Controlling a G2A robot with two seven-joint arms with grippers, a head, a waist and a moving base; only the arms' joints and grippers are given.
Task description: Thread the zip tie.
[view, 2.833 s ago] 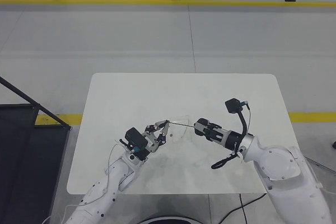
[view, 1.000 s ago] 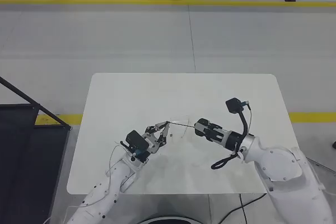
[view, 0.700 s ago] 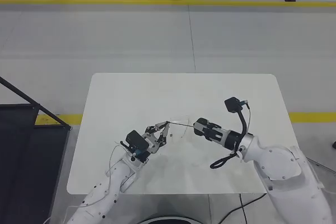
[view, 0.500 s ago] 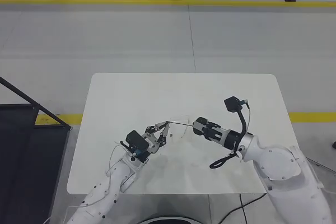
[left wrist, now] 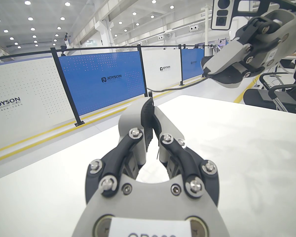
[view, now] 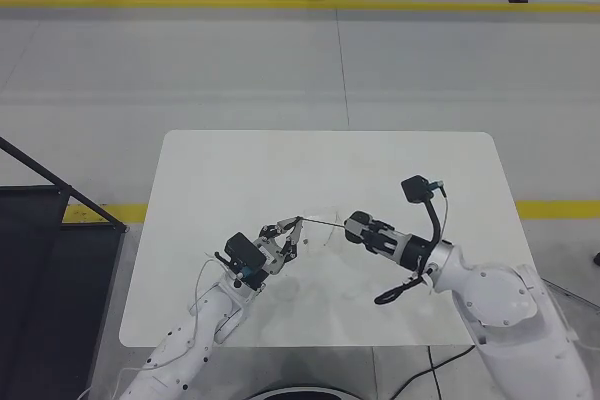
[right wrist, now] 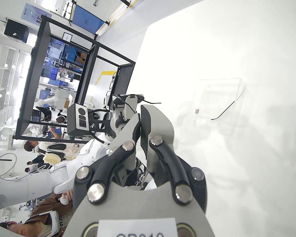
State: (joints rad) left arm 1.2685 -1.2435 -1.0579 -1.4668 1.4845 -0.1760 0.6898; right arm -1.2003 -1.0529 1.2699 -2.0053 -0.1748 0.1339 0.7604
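White table (view: 280,170); zip tie (view: 322,221), ends hidden

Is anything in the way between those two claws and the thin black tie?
Nothing visible is. The left gripper and the right gripper both have their fingers shut on the zip tie. It spans the open air between them, above the table.
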